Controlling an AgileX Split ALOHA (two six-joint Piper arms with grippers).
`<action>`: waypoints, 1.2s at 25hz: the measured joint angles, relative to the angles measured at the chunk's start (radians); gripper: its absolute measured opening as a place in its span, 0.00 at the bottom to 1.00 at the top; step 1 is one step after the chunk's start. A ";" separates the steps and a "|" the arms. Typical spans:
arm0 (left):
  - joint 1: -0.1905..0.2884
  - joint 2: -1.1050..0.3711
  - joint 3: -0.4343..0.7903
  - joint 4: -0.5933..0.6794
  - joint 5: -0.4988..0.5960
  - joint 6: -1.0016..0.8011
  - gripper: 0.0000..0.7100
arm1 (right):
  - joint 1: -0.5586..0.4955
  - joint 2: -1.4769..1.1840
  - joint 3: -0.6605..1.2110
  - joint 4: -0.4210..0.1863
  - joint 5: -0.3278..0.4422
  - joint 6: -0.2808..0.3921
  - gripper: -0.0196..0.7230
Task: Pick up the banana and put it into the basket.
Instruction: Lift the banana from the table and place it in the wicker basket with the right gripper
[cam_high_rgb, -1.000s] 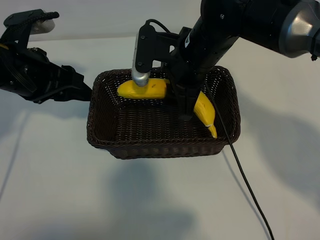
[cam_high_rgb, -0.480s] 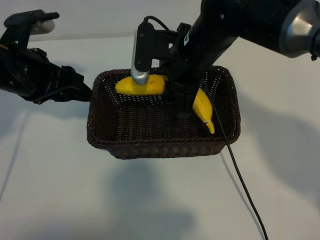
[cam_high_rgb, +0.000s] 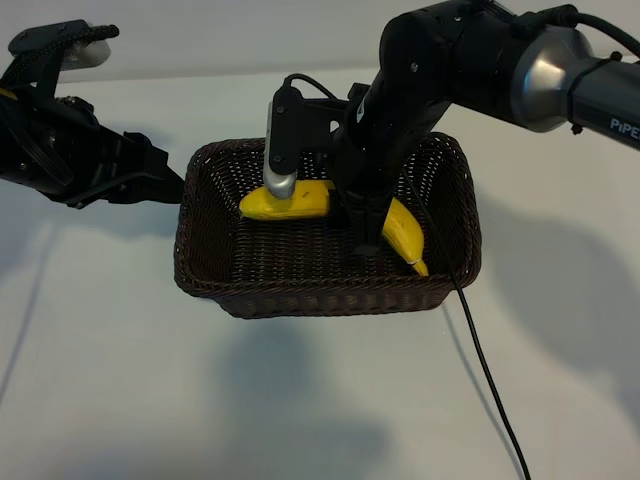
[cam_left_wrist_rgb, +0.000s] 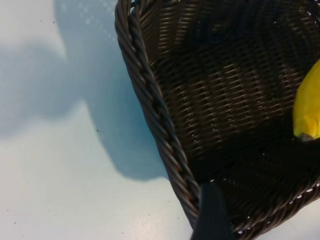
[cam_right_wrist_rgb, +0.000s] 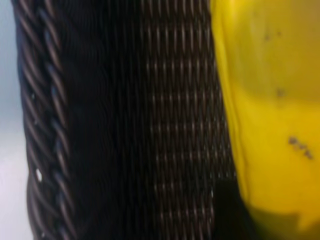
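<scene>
The bright yellow banana (cam_high_rgb: 300, 203) hangs low inside the dark brown wicker basket (cam_high_rgb: 300, 290), lying across its far half. My right gripper (cam_high_rgb: 365, 222) reaches down into the basket and is shut on the banana near its middle, so yellow shows on both sides of the black fingers. The right wrist view shows the banana (cam_right_wrist_rgb: 270, 100) close up over the basket's weave (cam_right_wrist_rgb: 170, 125). My left gripper (cam_high_rgb: 165, 178) is parked, open and holding nothing, just outside the basket's left wall. The left wrist view shows one of its fingers (cam_left_wrist_rgb: 212, 215) by the basket's rim (cam_left_wrist_rgb: 160, 115) and the banana's tip (cam_left_wrist_rgb: 309, 107).
A black cable (cam_high_rgb: 490, 370) trails from the right arm over the white table (cam_high_rgb: 120, 380) toward the front right. The basket stands mid-table, with bare table in front of it and on both sides.
My right gripper has come down and slightly toward the front with the banana, which now sits lower in the basket. The left arm has not moved.
</scene>
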 joint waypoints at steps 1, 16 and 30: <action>0.000 0.000 0.000 0.000 0.000 0.000 0.76 | 0.000 0.004 0.000 0.000 -0.001 -0.001 0.57; 0.000 0.000 0.000 0.000 -0.001 0.000 0.76 | 0.000 0.098 -0.003 0.005 -0.018 -0.009 0.57; 0.000 0.000 0.000 0.000 -0.001 0.000 0.76 | 0.000 0.128 -0.005 0.006 -0.018 0.006 0.57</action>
